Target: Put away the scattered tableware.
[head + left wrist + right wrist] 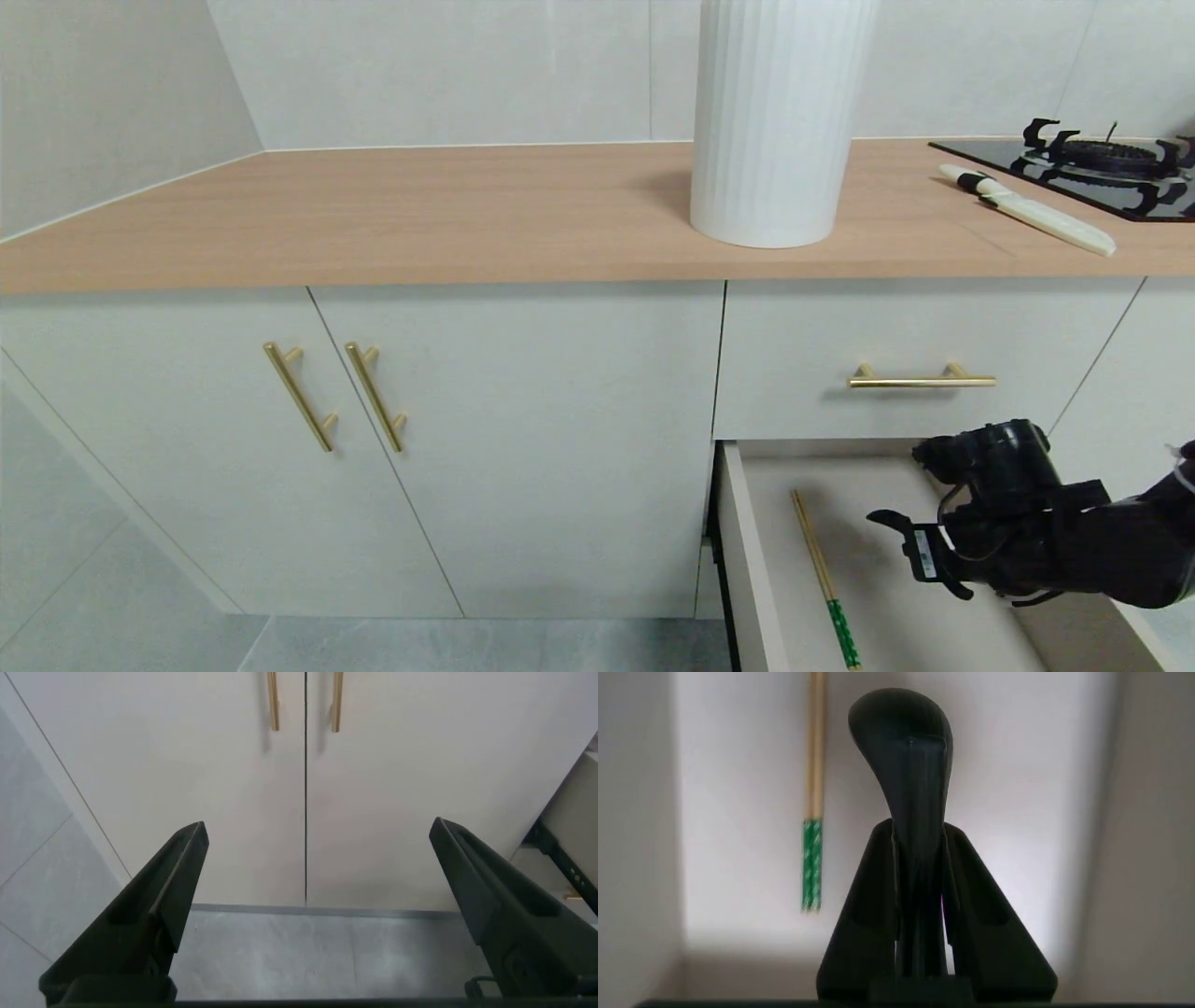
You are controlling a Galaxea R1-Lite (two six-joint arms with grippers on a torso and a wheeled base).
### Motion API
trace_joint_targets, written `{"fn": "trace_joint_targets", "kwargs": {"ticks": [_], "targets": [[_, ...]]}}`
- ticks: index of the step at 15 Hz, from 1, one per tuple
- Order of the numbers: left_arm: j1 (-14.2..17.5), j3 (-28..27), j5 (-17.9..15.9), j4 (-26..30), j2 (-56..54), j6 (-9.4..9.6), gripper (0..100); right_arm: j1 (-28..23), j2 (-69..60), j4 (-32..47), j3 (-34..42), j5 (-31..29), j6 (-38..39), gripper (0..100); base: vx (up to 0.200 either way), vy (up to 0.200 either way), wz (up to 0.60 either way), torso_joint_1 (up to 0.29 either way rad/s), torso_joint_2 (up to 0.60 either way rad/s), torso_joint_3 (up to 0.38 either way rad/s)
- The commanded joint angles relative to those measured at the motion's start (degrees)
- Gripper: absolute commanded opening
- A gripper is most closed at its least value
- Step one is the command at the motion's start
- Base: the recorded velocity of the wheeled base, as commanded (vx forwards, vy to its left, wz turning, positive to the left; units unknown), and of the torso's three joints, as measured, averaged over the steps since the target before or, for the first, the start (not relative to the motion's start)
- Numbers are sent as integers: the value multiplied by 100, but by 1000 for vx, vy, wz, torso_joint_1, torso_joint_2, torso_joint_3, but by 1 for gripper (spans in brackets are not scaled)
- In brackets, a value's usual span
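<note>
Head view: the right pincer (887,519), fingers closed on a dark object, hovers over the open pale drawer (747,551), just beside the bamboo chopsticks with green ends (826,588) lying inside. The left pincer (313,905) is spread wide before the white cabinet doors (402,793).

A tall white ribbed container (775,121) stands on the wooden surface (373,215); a white knife (1027,210) lies to its right. Below it, green-tipped bamboo chopsticks (823,579) lie in the open drawer (747,560).
</note>
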Motion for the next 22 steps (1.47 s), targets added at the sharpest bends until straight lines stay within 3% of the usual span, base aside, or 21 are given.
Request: {"fn": "trace_joint_targets", "kwargs": {"ticks": [1, 7, 15, 16, 22], "targets": [[2, 0, 9, -4, 2, -2, 100, 45, 962, -664, 181, -268, 32, 0, 0, 0, 0, 0, 0, 0], [2, 0, 0, -4, 2, -2, 100, 45, 1903, -2510, 576, -382, -12, 0, 0, 0, 0, 0, 0, 0], [2, 0, 0, -4, 2, -2, 100, 45, 1947, -2651, 576, -531, -3, 0, 0, 0, 0, 0, 0, 0], [2, 0, 0, -4, 2, -2, 100, 45, 1929, -2659, 576, -531, -3, 100, 0, 0, 0, 0, 0, 0], [2, 0, 0, -4, 2, -2, 100, 36, 1472, -2809, 699, -628, -12, 100, 0, 0, 0, 0, 0, 0]]}}
